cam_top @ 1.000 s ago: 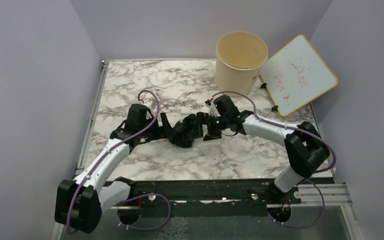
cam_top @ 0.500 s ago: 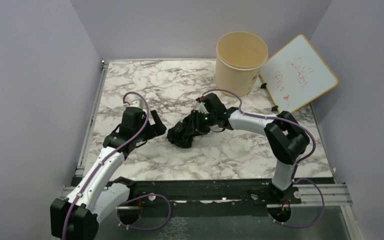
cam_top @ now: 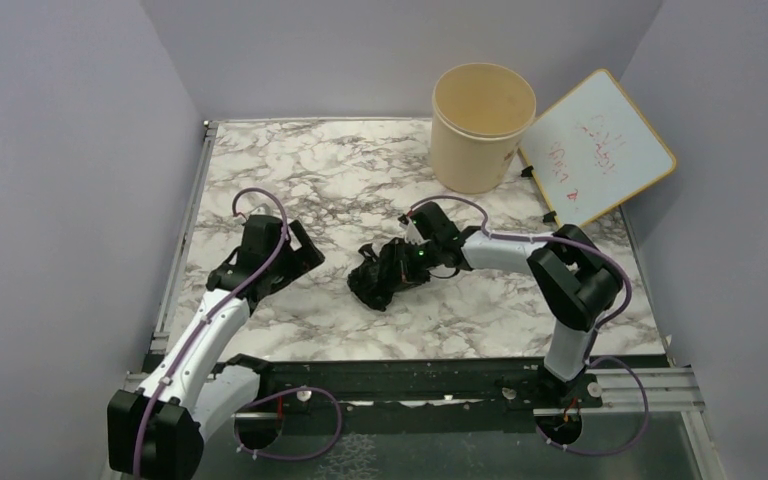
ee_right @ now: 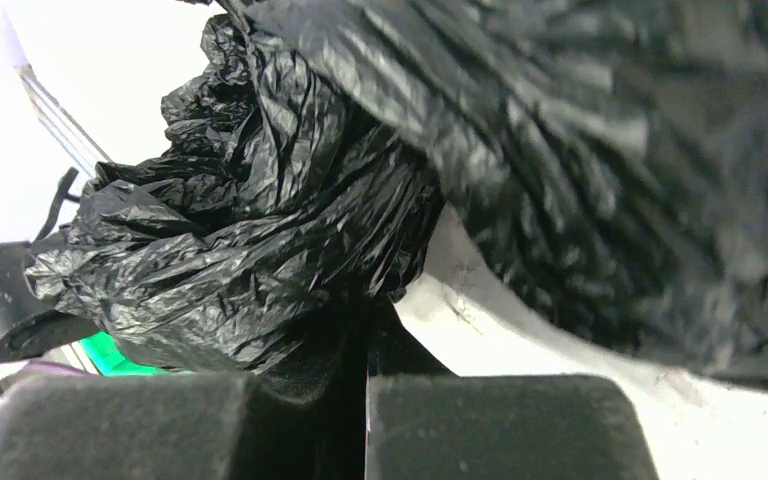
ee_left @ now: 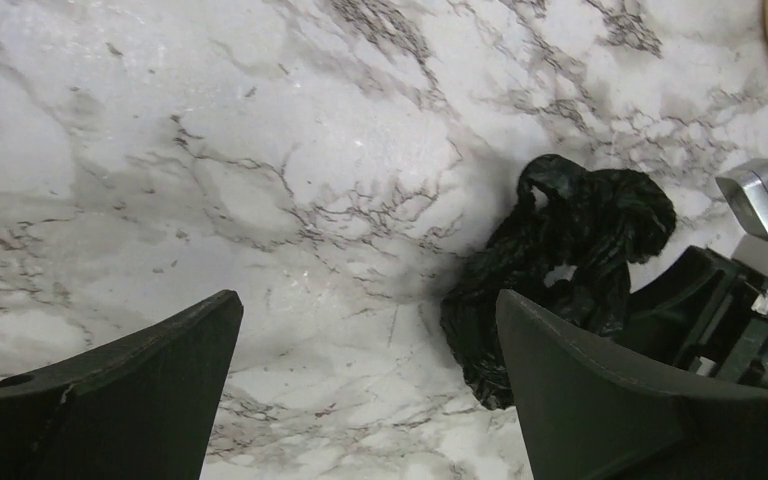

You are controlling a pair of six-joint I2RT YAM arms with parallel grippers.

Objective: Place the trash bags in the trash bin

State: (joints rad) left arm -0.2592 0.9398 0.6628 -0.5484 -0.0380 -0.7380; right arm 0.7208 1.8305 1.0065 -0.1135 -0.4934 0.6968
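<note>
A crumpled, glossy black trash bag (cam_top: pixel 373 280) lies on the marble table mid-scene. My right gripper (cam_top: pixel 397 266) reaches in from the right and is shut on it. In the right wrist view its jaws meet on a fold of the bag (ee_right: pixel 250 220), right gripper (ee_right: pixel 368 322). My left gripper (cam_top: pixel 300 252) stands apart to the left, open and empty. The left wrist view shows its wide jaws, left gripper (ee_left: pixel 368 305), over bare marble, with the bag (ee_left: pixel 560 240) ahead to the right. The beige trash bin (cam_top: pixel 483 125) stands upright at the back right.
A white board with a yellow frame (cam_top: pixel 600 150) leans by the right wall next to the bin. Purple walls close in the table (cam_top: pixel 290 170) on three sides. A metal rail runs along the near edge behind both arm bases.
My left gripper opened fully and pulled back left, away from the bag. My right gripper moved in and closed on the bag, which shifted slightly.
</note>
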